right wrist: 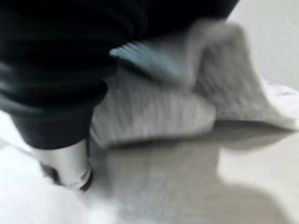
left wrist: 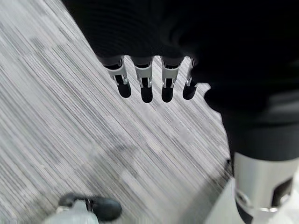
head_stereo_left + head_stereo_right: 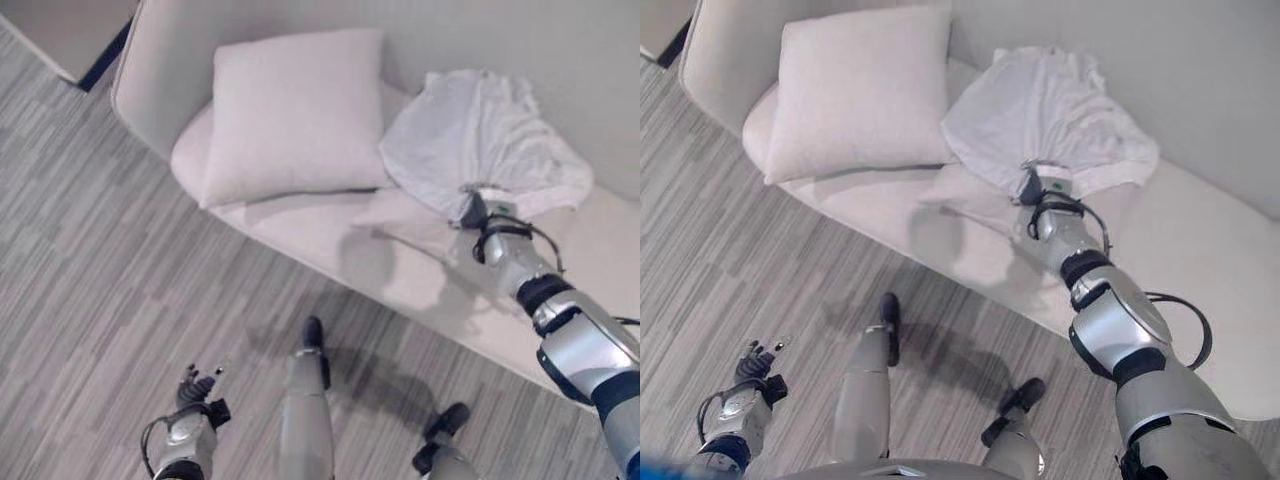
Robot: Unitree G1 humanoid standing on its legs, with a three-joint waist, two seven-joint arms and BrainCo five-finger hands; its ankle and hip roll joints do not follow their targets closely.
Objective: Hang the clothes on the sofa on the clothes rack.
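The job is only just starting. The white shirt (image 3: 480, 140) is lying in a crumpled heap on the seat of the pale sofa (image 3: 330, 235), up against the backrest and just beside the big cushion (image 3: 295, 110). Nothing is hanging anywhere yet, so picking up, carrying and hanging are all left to do, I think.

The right hand (image 3: 473, 210) is reaching out to the front edge of the shirt and is touching the cloth. Its fingers are tucked in under the folds, and they are gripping it. In the right wrist view, bunched white cloth is sitting right up against the hand.

The left hand (image 2: 154, 79) is hanging low over the grey striped floor (image 3: 120, 260), well apart from the sofa. Its fingers are pointing out straight and loose, holding nothing.

There are no boxes or baskets here. The sofa is holding just 3 things: the big cushion, a flatter one under the shirt, and the shirt.
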